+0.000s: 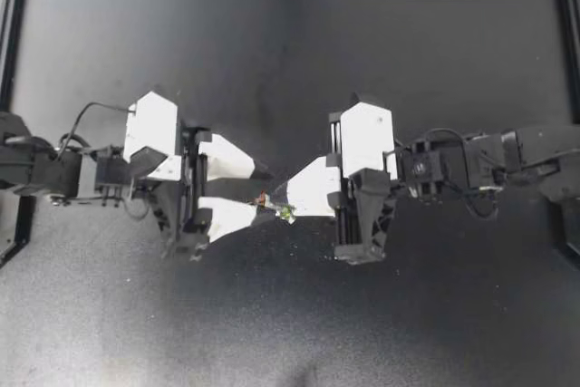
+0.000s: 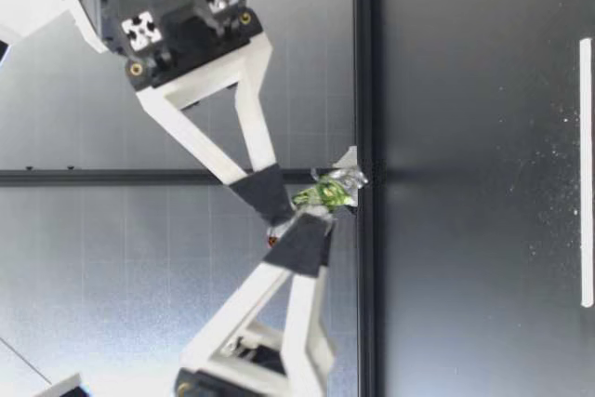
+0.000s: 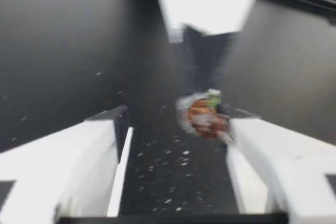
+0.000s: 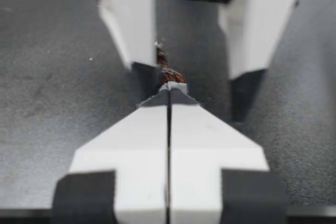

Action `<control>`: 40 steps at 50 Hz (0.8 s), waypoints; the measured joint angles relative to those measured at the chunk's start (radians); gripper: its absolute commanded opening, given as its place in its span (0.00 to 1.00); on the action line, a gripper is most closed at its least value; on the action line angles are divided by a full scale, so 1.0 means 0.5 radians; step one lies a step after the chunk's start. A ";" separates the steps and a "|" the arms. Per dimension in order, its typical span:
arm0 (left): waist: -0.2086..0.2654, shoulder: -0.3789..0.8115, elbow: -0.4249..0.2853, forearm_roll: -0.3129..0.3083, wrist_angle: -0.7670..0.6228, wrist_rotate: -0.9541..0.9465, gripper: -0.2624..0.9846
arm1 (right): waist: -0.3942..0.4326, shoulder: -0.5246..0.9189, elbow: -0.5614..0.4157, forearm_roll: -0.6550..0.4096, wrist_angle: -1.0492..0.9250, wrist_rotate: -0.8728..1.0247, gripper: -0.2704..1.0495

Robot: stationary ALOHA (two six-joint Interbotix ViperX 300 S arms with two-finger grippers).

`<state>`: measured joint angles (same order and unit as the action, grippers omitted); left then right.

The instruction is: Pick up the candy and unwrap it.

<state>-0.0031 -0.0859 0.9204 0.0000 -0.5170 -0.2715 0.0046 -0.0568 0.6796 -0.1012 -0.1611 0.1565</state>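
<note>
Black arms [image 1: 458, 165], white pincer fingers [image 1: 227, 159]

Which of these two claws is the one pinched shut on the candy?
The right claw: its fingers press together on the candy. The left claw has its fingers spread wide apart.

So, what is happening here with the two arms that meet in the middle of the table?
My right gripper is shut on the candy, pinching it at the fingertips over the middle of the table. My left gripper is open; the candy rests against one of its fingers and is not gripped from both sides. The green and clear wrapper seems at least partly on, so the unwrapping is not yet finished.
</note>
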 measured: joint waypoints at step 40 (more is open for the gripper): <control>-0.031 0.015 0.025 0.071 -0.031 0.107 0.64 | -0.058 -0.089 0.086 0.009 0.000 0.114 0.05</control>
<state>-0.0184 -0.0782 0.9327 0.0353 -0.5323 -0.2178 -0.0245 -0.1012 0.7225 -0.0966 -0.1611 0.2132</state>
